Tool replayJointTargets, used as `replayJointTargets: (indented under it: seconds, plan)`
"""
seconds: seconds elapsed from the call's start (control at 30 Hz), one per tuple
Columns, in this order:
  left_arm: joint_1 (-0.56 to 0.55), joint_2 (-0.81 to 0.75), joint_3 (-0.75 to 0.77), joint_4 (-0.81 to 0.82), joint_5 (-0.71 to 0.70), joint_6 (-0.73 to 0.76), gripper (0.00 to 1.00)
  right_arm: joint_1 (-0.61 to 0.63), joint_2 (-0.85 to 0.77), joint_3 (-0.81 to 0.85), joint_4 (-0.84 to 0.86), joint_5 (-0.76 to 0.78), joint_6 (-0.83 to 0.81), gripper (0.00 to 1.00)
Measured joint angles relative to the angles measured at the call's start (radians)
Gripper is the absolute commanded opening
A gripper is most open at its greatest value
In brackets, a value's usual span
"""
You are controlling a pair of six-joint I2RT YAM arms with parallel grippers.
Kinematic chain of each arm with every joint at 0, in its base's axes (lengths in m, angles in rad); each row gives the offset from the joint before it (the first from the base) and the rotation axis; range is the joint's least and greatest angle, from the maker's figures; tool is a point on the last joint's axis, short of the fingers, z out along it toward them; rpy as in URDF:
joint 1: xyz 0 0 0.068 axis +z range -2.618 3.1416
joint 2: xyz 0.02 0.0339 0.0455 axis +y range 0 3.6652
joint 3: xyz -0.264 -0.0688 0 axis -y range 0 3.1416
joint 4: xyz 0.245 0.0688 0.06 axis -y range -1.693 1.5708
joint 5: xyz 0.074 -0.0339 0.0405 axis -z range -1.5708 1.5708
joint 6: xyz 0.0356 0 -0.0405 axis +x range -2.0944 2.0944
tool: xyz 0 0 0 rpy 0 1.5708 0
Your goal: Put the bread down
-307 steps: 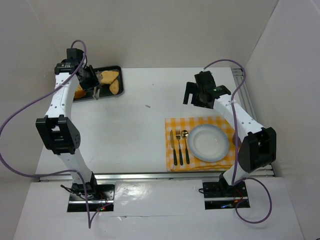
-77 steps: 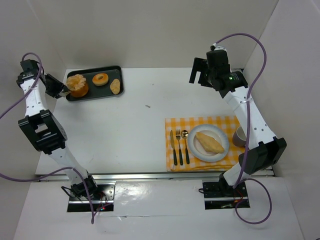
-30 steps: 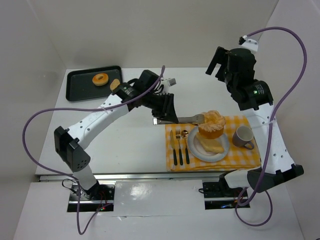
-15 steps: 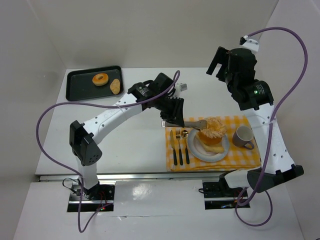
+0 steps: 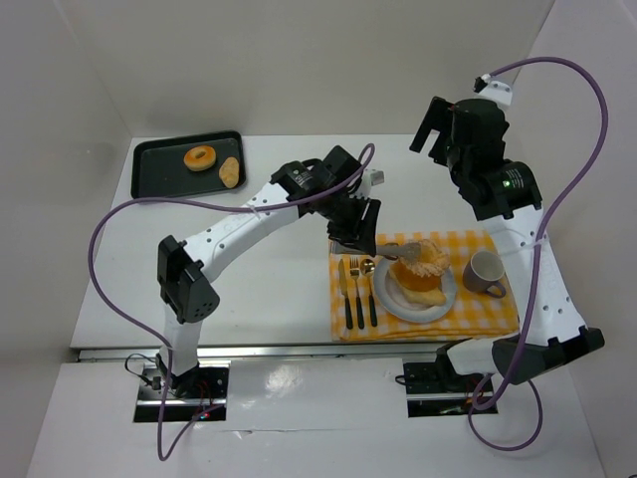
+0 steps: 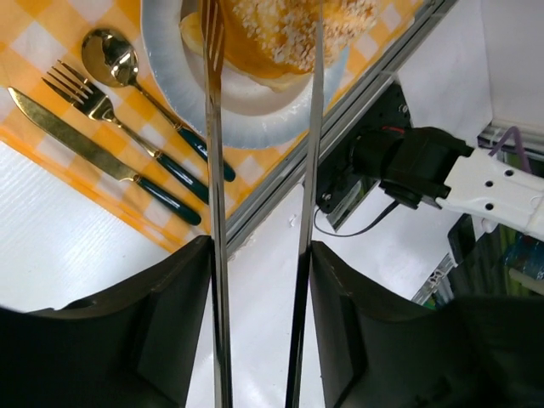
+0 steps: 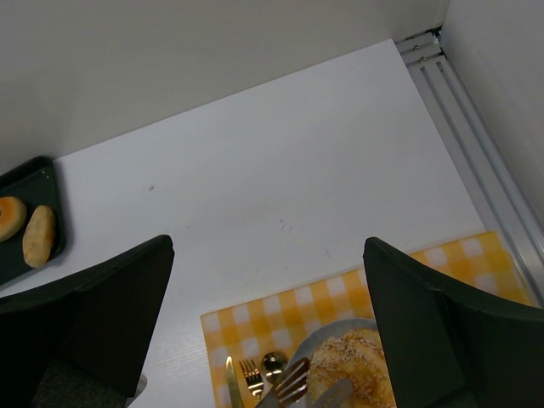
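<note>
Sitting top-up on the plate [image 5: 380,290], the round bun [image 5: 424,262] shows no long axis; the left arm [image 5: 259,213] stretches rightward, its claw [image 5: 365,251] holding tongs that flank the bun.

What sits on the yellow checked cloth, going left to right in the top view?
knife → fork → spoon → plate → mug

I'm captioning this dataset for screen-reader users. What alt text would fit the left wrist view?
Two long metal tongs, held in the left gripper, flank a sugar-crusted bun on a white plate. To the left, a spoon, fork and knife lie on a yellow checked cloth.
</note>
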Motion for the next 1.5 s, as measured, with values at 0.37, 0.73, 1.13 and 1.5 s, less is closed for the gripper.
replayJointTargets:
  seconds: [0.37, 0.73, 1.13, 1.5]
  plan:
    - [0.000, 0.000, 0.022, -0.003, 0.000, 0.003, 0.68, 0.000, 0.000, 0.000, 0.000, -0.003, 0.000, 1.00]
    - [0.006, -0.008, 0.020, -0.005, -0.060, 0.003, 0.66, 0.000, 0.000, -0.001, 0.000, -0.024, 0.000, 1.00]
    - [0.234, -0.275, -0.172, -0.076, -0.167, 0.084, 0.60, 0.000, -0.002, -0.004, 0.001, -0.044, 0.000, 1.00]
    - [0.358, -0.509, -0.777, 0.306, -0.482, 0.053, 0.60, 0.000, -0.009, -0.028, 0.006, -0.061, 0.007, 1.00]
